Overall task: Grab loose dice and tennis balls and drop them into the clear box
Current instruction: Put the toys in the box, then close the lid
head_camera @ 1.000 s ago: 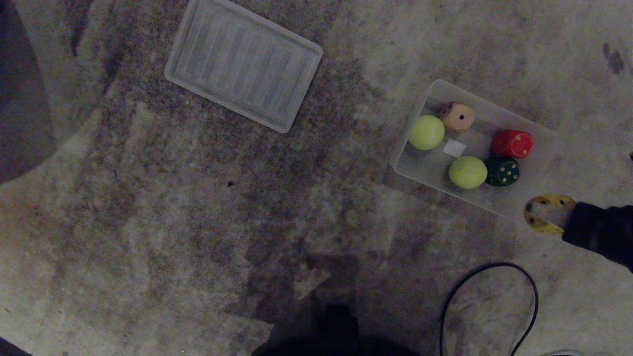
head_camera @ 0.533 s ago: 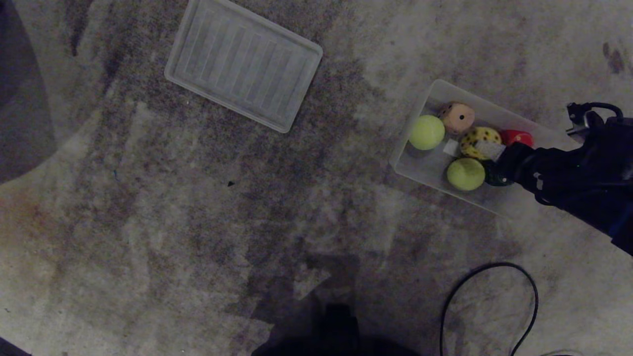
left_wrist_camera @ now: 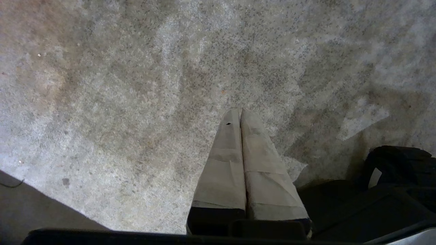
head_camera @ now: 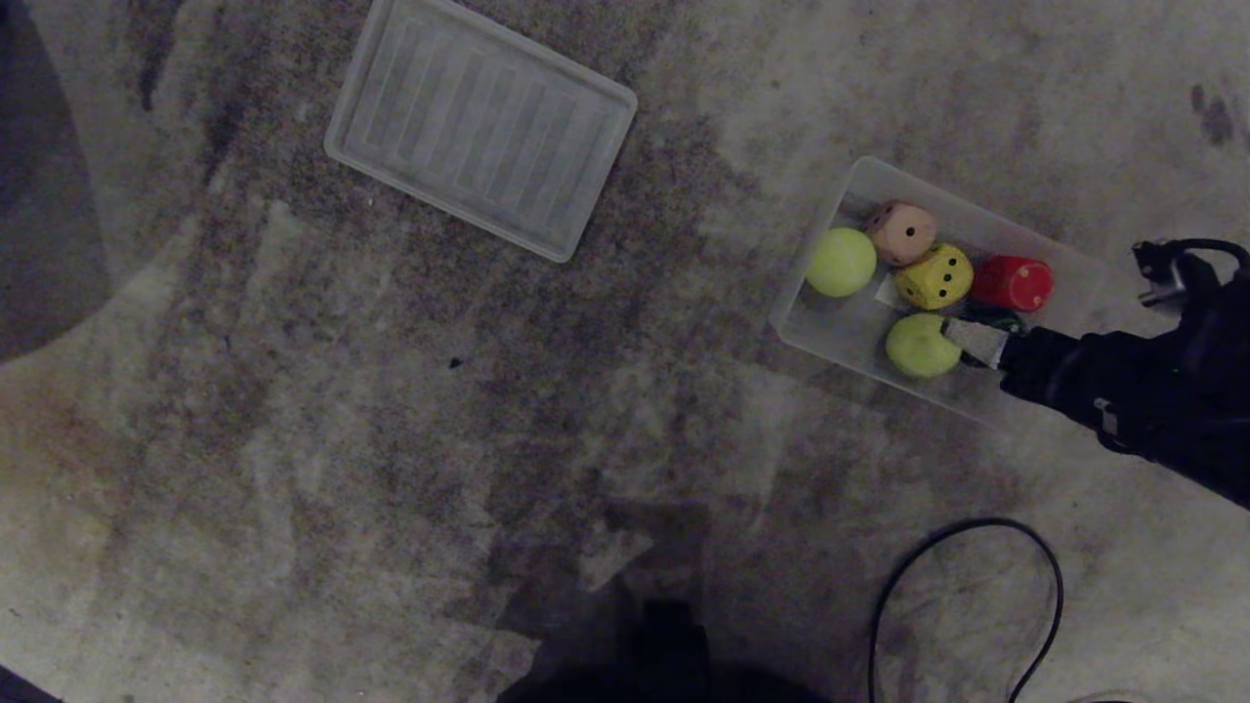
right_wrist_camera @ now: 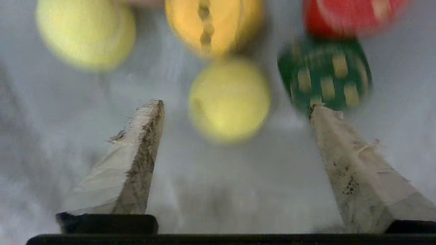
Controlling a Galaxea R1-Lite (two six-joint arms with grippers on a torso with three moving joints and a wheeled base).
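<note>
The clear box (head_camera: 848,329) lies on the carpet at the right. Inside it are two tennis balls (head_camera: 841,262) (head_camera: 922,345), a beige die (head_camera: 900,231), a yellow die (head_camera: 935,275) and a red die (head_camera: 1012,283). A green die (head_camera: 998,318) is mostly hidden behind my right gripper (head_camera: 977,334). That gripper hangs open over the box's near right part with nothing between its fingers. In the right wrist view, the right gripper (right_wrist_camera: 235,105) faces the near tennis ball (right_wrist_camera: 229,100), the green die (right_wrist_camera: 325,75) and the yellow die (right_wrist_camera: 213,23). My left gripper (left_wrist_camera: 240,112) is shut over bare carpet.
A flat ribbed clear lid (head_camera: 480,127) lies at the far left of centre. A black cable (head_camera: 967,596) loops on the carpet near the front right. A dark shape (head_camera: 39,195) fills the left edge.
The right gripper carried the yellow die from beside the box's near right corner to over the box and opened. The die now lies between the beige die and the near ball.
</note>
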